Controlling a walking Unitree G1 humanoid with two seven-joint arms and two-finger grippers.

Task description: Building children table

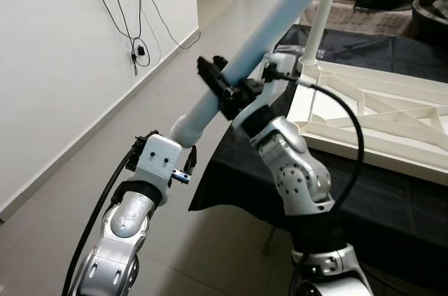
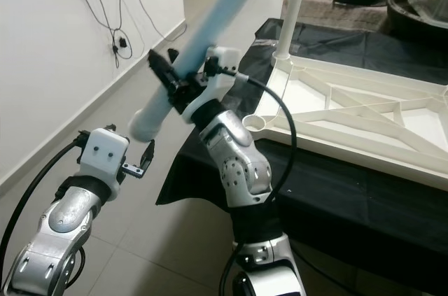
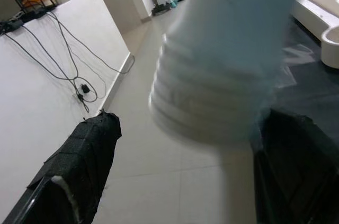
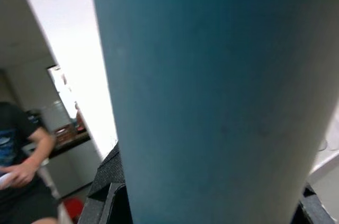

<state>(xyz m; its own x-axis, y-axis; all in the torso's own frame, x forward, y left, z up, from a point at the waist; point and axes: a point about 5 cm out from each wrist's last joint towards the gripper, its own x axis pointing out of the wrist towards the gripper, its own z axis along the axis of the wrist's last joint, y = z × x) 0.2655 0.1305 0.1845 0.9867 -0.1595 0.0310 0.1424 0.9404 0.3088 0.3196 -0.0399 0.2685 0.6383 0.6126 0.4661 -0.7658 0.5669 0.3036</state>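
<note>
1. The right end effector [image 1: 227,89] is clenched around the pale blue table leg [image 1: 280,19], gripping it partway up its shaft; its two black fingers wrap either side of the tube, and in the right wrist view the leg [image 4: 212,91] runs close between them.

2. The left end effector [image 2: 136,163] sits just beneath the leg's white threaded end [image 1: 185,127], its fingers [image 3: 87,155] spread apart and released, with the ridged tip [image 3: 212,113] hanging between them but not pinched. I judge it stands ready to steady or take over the lower end.

3. The leg is held tilted, threaded end low toward the robot and the far end rising away and to the right. That slant probably serves to swing the threaded tip round toward a socket.

4. The white tabletop [image 2: 392,110] lies upside down on a surface draped in black cloth [image 2: 364,191], ribs showing. One white leg [image 2: 292,9] stands upright in its far corner, and an open round socket [image 2: 253,122] waits at the near corner, near the right arm.

5. The floor [image 1: 91,170] is pale tile. A white wall [image 1: 56,65] runs along the left with black cables [image 1: 133,23] hanging down it. A person [image 4: 21,150] in a dark shirt appears in the right wrist view.
</note>
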